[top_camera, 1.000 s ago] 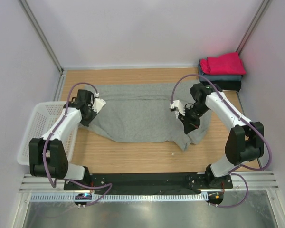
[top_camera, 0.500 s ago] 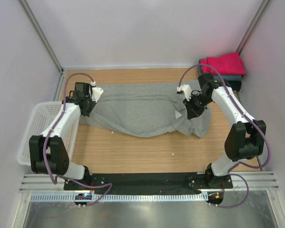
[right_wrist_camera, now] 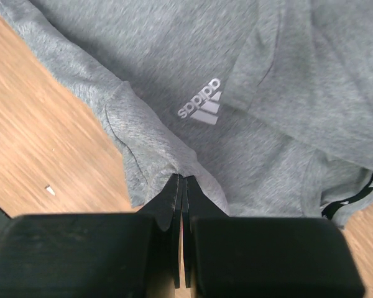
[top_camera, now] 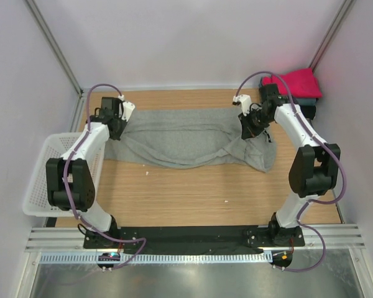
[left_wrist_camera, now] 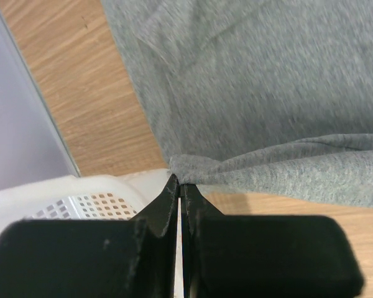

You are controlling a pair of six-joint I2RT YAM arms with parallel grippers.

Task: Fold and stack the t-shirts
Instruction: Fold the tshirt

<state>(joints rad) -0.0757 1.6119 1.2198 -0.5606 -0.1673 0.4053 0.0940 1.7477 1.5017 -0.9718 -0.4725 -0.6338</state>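
Note:
The large heather-grey t-shirt (top_camera: 180,136) lies spread across the far half of the table, its near part doubled over. My left gripper (top_camera: 115,124) is shut on a pinch of its left edge (left_wrist_camera: 193,164), my right gripper (top_camera: 247,124) shut on a fold at its right side (right_wrist_camera: 155,149). In the right wrist view a small white print (right_wrist_camera: 201,105) and the dark collar band (right_wrist_camera: 354,198) show. Both pairs of jaws are pressed together on the cloth. At the back right corner sits a folded pile: magenta-red t-shirt (top_camera: 293,82) over a slate-blue one (top_camera: 312,100) and a black one (top_camera: 308,112).
A white mesh basket (top_camera: 40,180) hangs off the table's left edge and also shows under my left fingers (left_wrist_camera: 81,202). Grey walls close in the back and sides. A tiny white scrap (top_camera: 225,200) lies on the wood near the front.
Both grippers have moved away from me toward the back wall, each dragging its pinch of grey cloth. The shirt's near edge has been drawn back and the shirt now lies shorter front to back.

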